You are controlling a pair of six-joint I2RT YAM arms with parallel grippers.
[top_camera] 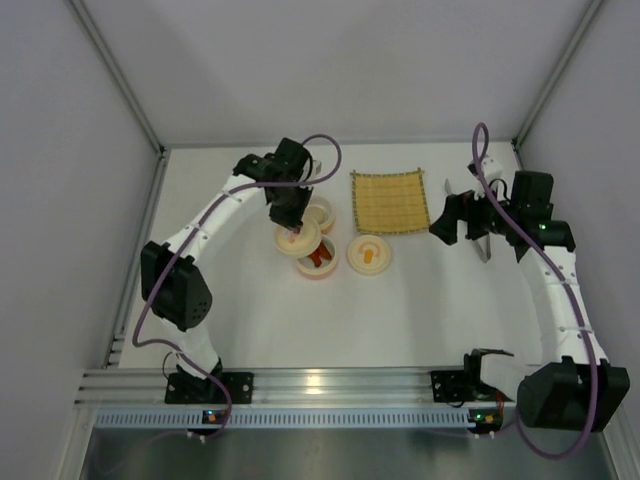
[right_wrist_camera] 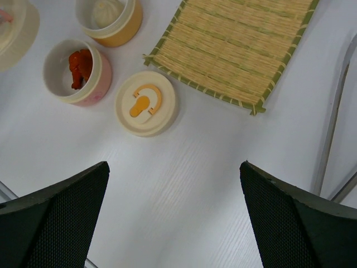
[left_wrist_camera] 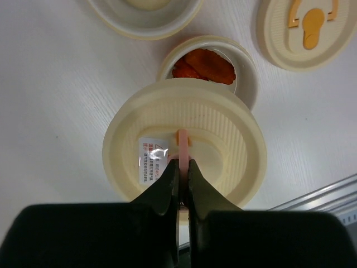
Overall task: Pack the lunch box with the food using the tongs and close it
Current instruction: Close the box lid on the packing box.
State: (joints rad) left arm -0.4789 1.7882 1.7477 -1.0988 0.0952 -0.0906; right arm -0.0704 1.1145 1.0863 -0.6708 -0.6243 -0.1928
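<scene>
The lunch box stands in parts. A pink bowl [top_camera: 318,262] [right_wrist_camera: 97,84] holds red-orange chicken wing pieces [left_wrist_camera: 203,64] [right_wrist_camera: 80,67]. An orange bowl [top_camera: 320,212] [right_wrist_camera: 120,33] holds the off-white ball [right_wrist_camera: 106,11]. My left gripper [left_wrist_camera: 182,164] [top_camera: 290,205] is shut on the pink handle of a cream lid [left_wrist_camera: 223,139] [top_camera: 298,240], which overlaps the pink bowl's near rim in the left wrist view. A second lid [top_camera: 369,254] [right_wrist_camera: 146,103] with an orange mark lies flat. My right gripper [right_wrist_camera: 174,164] [top_camera: 458,222] hangs open and empty. The silver tongs [top_camera: 484,247] [right_wrist_camera: 333,128] lie beside it.
A yellow woven mat [top_camera: 390,201] [right_wrist_camera: 234,50] lies at the back, between the bowls and the right arm. Grey walls close the table on three sides. A metal rail [top_camera: 330,385] with both arm bases runs along the near edge.
</scene>
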